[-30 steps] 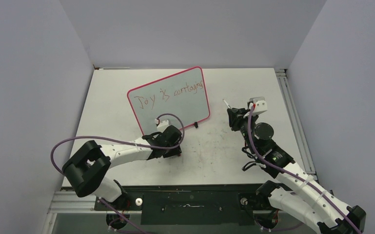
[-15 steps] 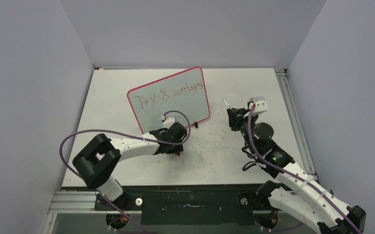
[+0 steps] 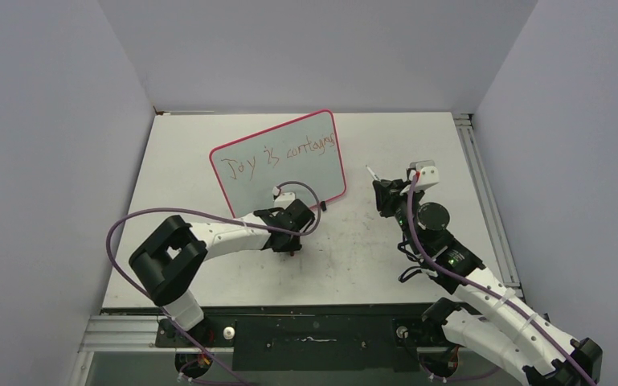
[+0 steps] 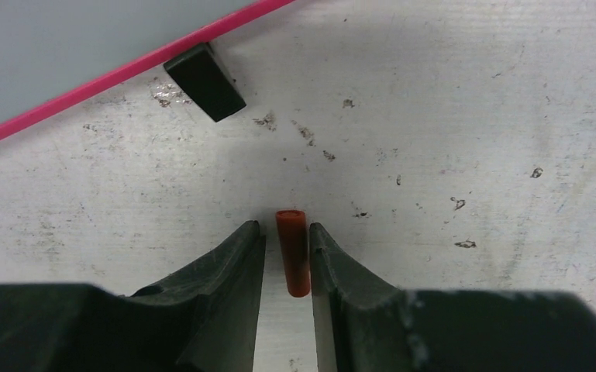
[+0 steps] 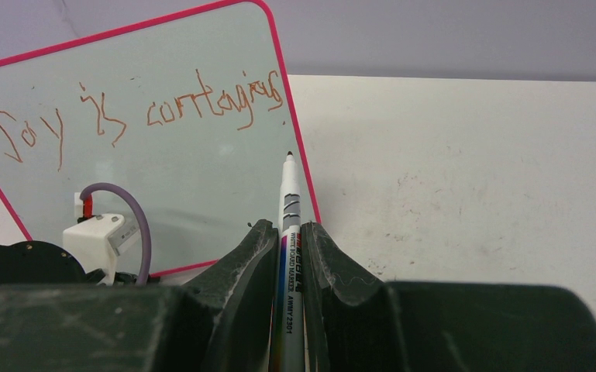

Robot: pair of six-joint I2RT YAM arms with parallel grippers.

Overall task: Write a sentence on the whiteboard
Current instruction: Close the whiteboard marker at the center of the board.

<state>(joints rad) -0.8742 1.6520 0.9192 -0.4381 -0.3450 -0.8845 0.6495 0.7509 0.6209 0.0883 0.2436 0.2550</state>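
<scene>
Straddling the red marker cap (image 4: 292,252) with the left end effector (image 4: 284,229); the sentence (image 3: 277,157) looks finished.
Left end effector is narrowly parted and grips nothing; the cap lies on the bench (image 4: 473,116) between its fingers, long axis parallel to them, one end toward frame top. Left arm is clearly nearer the cap. Right end effector (image 5: 285,229) is closed on the uncapped whiteboard marker (image 5: 289,194), tip aimed at the whiteboard (image 3: 289,181), upper centre of the top view.

A robot lab cell: grey partition walls (image 3: 48,121) enclose a scuffed white tabletop (image 3: 370,265).
</scene>
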